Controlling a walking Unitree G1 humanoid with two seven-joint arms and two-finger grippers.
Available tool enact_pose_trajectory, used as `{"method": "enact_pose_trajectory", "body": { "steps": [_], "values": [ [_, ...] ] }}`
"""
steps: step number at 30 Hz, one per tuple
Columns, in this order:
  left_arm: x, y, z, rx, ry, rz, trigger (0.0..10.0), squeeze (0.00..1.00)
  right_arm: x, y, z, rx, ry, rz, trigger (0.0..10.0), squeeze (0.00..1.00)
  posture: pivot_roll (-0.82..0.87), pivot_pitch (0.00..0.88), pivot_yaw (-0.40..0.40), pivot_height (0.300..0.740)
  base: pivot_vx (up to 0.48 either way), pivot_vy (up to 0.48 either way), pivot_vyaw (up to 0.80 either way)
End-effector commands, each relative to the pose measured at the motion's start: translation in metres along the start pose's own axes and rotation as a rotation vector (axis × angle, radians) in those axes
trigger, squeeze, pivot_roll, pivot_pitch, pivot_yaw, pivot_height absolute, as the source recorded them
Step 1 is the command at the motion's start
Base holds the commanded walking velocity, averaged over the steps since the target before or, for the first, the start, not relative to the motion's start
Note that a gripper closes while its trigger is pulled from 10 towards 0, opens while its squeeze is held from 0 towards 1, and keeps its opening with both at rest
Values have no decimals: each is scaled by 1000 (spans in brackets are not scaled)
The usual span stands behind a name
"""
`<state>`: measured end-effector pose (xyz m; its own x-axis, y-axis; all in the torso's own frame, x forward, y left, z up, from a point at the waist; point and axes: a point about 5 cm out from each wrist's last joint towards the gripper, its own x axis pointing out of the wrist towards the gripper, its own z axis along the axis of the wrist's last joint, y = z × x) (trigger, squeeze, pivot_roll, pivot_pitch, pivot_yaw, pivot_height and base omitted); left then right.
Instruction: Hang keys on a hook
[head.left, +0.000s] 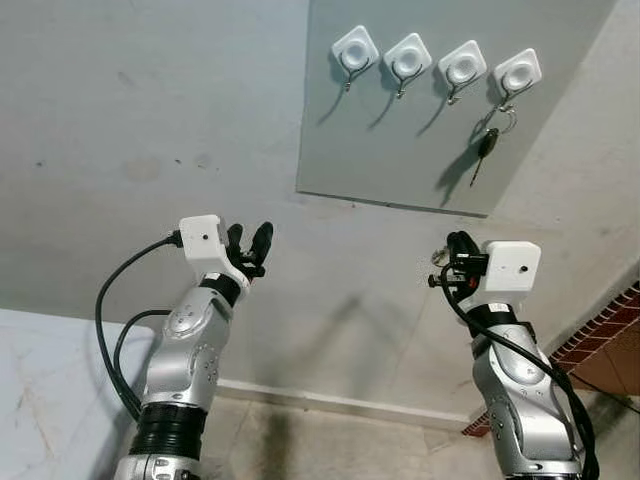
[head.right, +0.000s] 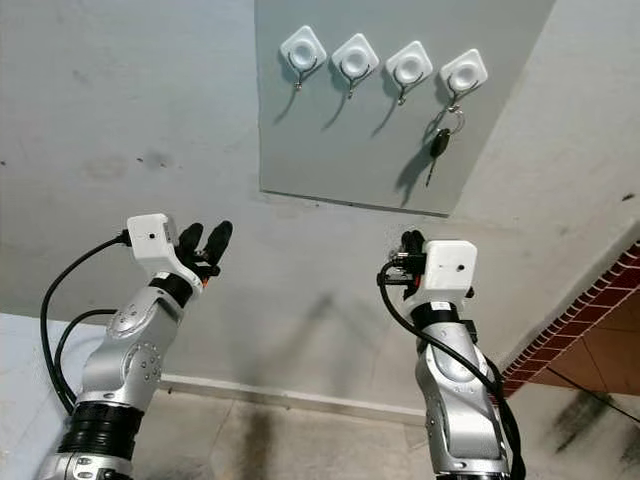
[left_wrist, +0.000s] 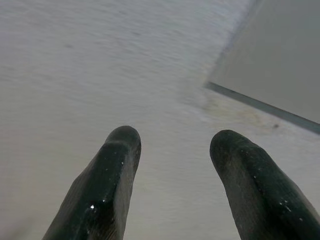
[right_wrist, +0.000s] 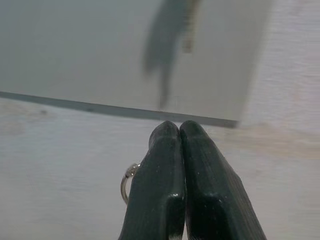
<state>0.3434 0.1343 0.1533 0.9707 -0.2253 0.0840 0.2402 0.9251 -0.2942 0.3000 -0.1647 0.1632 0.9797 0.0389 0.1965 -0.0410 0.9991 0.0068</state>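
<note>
Grey board (head.left: 400, 150) carried four hooks; one key (head.left: 486, 145) already hung on the rightmost hook (head.left: 517, 72). Right jaws (right_wrist: 179, 131), below the board, were pinched shut on a key ring (right_wrist: 127, 181) not yet hung; left jaws (left_wrist: 175, 145) stood open, empty

A panel (head.left: 400, 150) sits on the wall (head.left: 150, 120) with four hooks (head.left: 355, 50) in a row; a key (head.left: 487, 145) hangs from the rightmost. Below, left gripper (head.left: 250, 243) left, right gripper (head.left: 455, 255) right.
</note>
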Motion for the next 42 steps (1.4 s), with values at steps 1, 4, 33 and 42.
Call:
{"method": "enact_pose_trajectory", "body": {
  "steps": [1, 4, 33, 42],
  "values": [
    [2, -8, 1, -8, 0, -32, 10000, 0, 0, -3, 7, -12, -30, -4, 10000, 0, 26, 93, -38, 740, 0, -480, 0],
    [2, -9, 2, -6, -7, -31, 10000, 0, -1, -3, 7, -12, -29, -2, 10000, 0, 26, 93, -38, 740, 0, -385, 0],
    [6, -13, 9, 0, -22, -7, 10000, 0, 5, 4, 11, 29, -16, 88, 10000, 0, 24, 110, -38, 740, 0, 0, 0],
    [9, -32, 26, 82, -61, -173, 10000, 0, 18, 14, 33, 67, -107, 209, 10000, 0, 36, 113, -39, 740, 0, 0, 0]
  ]
}}
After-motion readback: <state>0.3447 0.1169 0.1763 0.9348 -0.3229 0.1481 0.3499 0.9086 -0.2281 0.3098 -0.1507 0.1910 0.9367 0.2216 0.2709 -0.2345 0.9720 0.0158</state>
